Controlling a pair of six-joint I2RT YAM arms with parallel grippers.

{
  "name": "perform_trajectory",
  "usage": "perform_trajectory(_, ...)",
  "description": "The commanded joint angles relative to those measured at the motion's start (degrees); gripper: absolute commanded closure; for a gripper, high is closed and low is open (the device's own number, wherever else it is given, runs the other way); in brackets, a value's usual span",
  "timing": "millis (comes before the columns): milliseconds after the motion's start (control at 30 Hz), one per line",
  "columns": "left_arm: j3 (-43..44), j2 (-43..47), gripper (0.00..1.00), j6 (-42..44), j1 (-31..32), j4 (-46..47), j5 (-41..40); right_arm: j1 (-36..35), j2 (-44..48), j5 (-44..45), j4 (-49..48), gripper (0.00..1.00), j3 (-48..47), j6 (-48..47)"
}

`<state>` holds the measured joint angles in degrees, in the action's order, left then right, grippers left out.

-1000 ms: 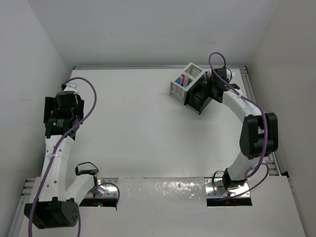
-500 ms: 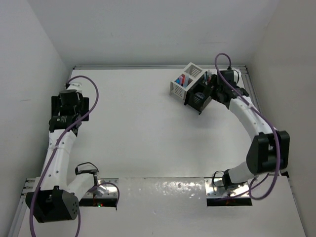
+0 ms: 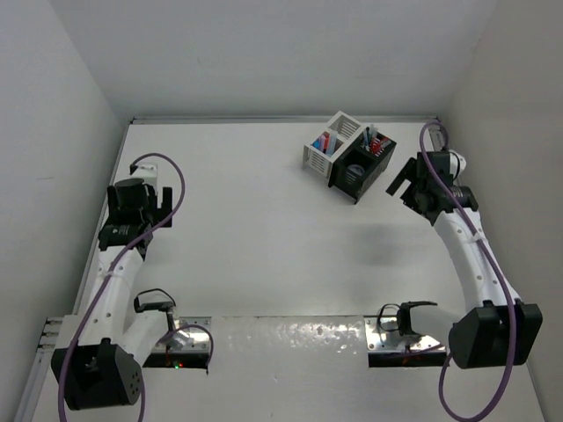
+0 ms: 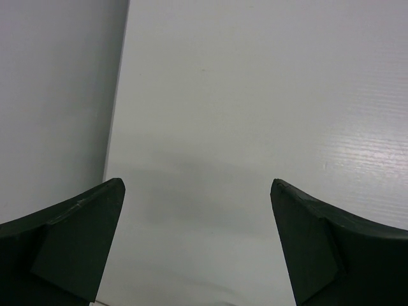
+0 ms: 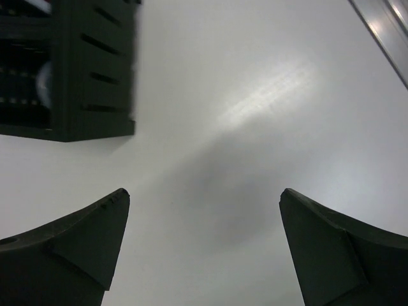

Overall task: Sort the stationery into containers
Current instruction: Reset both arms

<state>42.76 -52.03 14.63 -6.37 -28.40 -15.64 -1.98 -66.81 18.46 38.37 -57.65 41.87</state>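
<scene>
Table [image 3: 264,246]: left tool [image 4: 197,185], right tool [image 5: 204,191] splayed, empty.

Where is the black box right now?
In the top view, the black box stands at the back right of the table, joined to the white box, near the right gripper.

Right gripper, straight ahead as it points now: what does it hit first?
Probably bare table: the open right gripper points down at it, the black box sitting left of its line in the wrist view. Depth is unclear.
</scene>
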Motion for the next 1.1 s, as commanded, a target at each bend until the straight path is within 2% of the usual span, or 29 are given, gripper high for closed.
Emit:
perform_trajectory(0,-2.8,4.7,0.03,-0.7,0.1,4.3,1.5,1.1,3.3,2.2,9.4,0.01,0.7,2.2)
perform_trajectory(167,-6.0,7.0,0.0,0.7,0.7,5.2,3.5,1.1,9.4,2.2,10.3,0.01,7.4,5.0)
perform_trajectory(533,-7.3,9.1,0.0,2.2,2.9,5.9,4.7,1.3,17.2,2.2,13.8,0.01,10.4,6.6)
perform_trajectory(833,-7.9,8.7,0.0,2.1,5.2,7.6,5.2,1.1,24.6,0.3,12.4,0.01,14.7,8.0)
perform_trajectory(1067,-6.7,9.2,0.0,0.4,7.8,6.4,5.4,1.2,30.3,-1.3,9.1,0.01,17.4,4.8)
